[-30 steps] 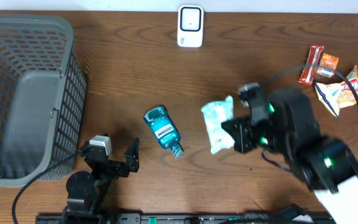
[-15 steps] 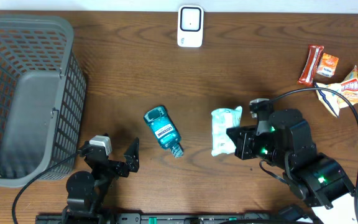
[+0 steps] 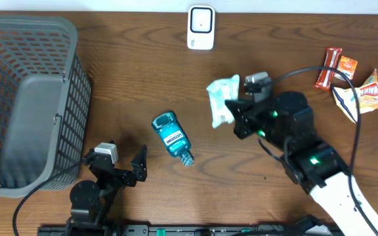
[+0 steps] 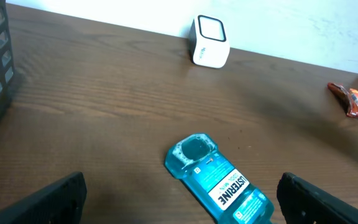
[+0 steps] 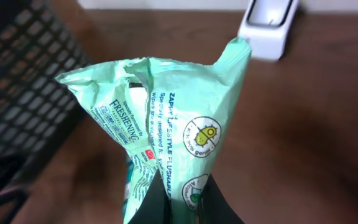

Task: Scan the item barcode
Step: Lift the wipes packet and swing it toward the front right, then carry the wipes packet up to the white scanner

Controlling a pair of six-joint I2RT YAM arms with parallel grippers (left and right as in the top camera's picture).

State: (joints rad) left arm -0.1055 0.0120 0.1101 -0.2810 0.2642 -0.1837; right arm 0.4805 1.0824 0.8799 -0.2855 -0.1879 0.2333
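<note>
My right gripper (image 3: 239, 117) is shut on a pale green pack of flushable wipes (image 3: 220, 99) and holds it above the table, below and right of the white scanner (image 3: 201, 27). In the right wrist view the pack (image 5: 166, 118) stands pinched between the dark fingers of the gripper (image 5: 188, 202), with the scanner (image 5: 267, 25) beyond its top. I can make out no barcode on it. My left gripper (image 3: 123, 165) rests open near the front edge. A blue Listerine bottle (image 4: 219, 183) lies just ahead of its spread fingers.
A grey mesh basket (image 3: 28, 27) fills the left side of the table. Snack packets (image 3: 336, 65) and a chip bag (image 3: 366, 92) lie at the far right. The Listerine bottle (image 3: 171, 137) lies in the middle, near the front.
My right arm has lifted the wipes pack and carried it back and left, toward the scanner. The left arm and the bottle have not moved.
</note>
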